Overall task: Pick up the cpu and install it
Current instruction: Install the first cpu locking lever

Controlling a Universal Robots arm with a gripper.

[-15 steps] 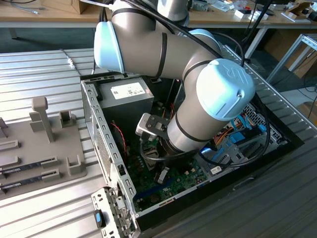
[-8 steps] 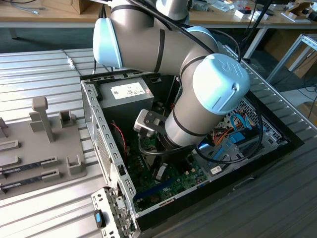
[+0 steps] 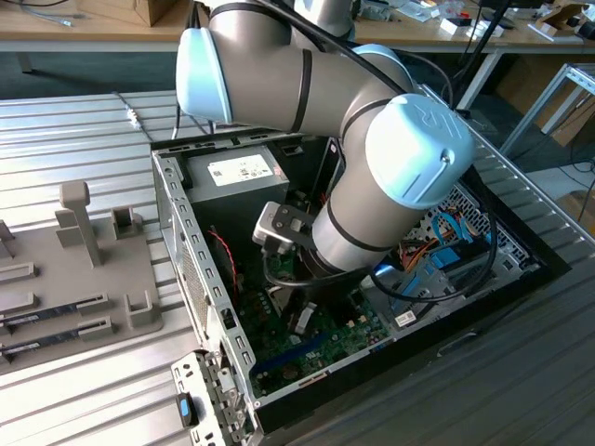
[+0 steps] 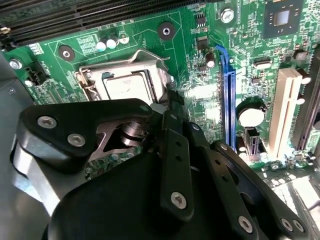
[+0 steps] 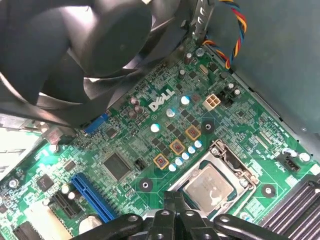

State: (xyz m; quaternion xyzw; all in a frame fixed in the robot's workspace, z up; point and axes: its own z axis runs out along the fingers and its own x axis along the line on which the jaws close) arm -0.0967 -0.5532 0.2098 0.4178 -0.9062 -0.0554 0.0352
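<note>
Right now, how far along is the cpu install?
Looks done: the cpu lies flat inside the metal-framed socket on the green board. In hand: the gripper is poised close over the socket's edge. Left: the pictures do not settle whether the cpu is fully seated or clamped.

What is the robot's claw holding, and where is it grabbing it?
Cannot tell. The cpu sits in its socket, and the gripper covers one edge, hiding any grip.
</note>
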